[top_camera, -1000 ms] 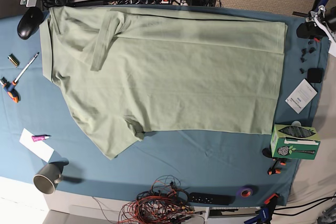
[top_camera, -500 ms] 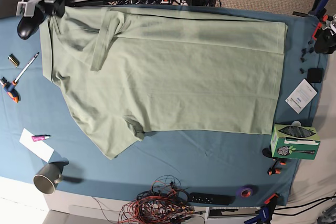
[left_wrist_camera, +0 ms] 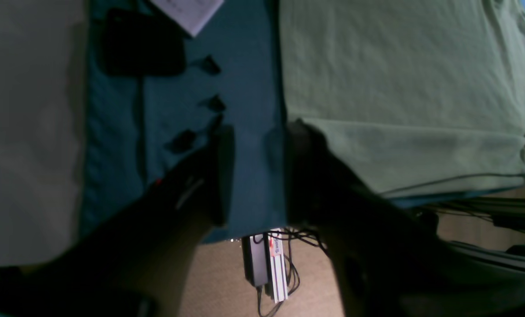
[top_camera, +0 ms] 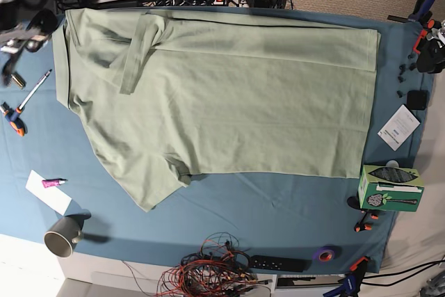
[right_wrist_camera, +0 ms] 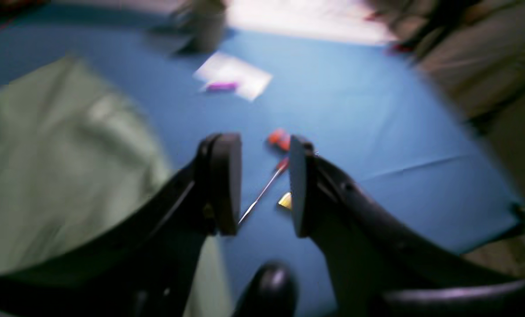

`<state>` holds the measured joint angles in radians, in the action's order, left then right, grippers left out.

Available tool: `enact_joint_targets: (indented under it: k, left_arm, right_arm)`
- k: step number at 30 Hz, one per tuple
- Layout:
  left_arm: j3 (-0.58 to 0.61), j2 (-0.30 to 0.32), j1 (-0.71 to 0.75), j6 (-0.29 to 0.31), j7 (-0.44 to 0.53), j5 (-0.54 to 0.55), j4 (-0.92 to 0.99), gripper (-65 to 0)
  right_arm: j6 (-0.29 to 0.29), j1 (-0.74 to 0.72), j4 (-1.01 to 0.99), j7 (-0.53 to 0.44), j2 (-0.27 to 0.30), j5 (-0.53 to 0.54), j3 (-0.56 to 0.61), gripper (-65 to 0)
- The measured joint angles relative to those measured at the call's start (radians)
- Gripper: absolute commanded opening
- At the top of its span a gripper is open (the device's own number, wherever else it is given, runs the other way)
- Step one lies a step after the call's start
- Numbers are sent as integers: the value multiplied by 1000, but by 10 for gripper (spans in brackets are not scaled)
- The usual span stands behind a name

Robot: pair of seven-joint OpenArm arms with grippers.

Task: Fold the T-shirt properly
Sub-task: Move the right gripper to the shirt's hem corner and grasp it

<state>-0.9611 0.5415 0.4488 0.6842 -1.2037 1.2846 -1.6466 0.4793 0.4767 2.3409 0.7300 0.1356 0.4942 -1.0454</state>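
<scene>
The T-shirt point(top_camera: 215, 95) lies partly folded on the blue table cloth point(top_camera: 278, 206). Beside its hem corner, the left gripper point(left_wrist_camera: 255, 171) hovers with fingers apart, holding nothing. Beside its collar end, the right gripper point(right_wrist_camera: 260, 185) hovers likewise parted and empty, above a screwdriver point(right_wrist_camera: 266, 182).

left gripper point(left_wrist_camera: 255, 176): jaws held parted, nothing gripped | right gripper point(right_wrist_camera: 262, 185): jaws held parted, nothing gripped

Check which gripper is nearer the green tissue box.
Left. The left gripper is at the table's far corner on the tissue box side; the right gripper is beyond the T-shirt.
</scene>
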Motion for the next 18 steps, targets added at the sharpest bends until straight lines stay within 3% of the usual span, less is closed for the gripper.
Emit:
enact_joint_targets:
  k: [5,7,9,12,18]
  left_arm:
    - [0,0,0,9,31,3,-1,-450]
    - [0,-1,0,9,31,3,-1,-450]
    - [-1,0,0,9,31,3,-1,-450]
    - [0,0,-1,9,31,-1,-1,-450]
    - [0,0,12,9,31,-15,-1,-450]
  right_arm:
    - [4,-142,-8,-51,89,-4,66,-456]
    - [15,-205,-115,-88,129,-32,121,-456]
    - [-5,-277,-282,-70,159,-96,181,-456]
    - [8,-406,-575,-77,225,-119,269,-456]
    - [30,-874,-1269,-84,364,-121,463,-456]
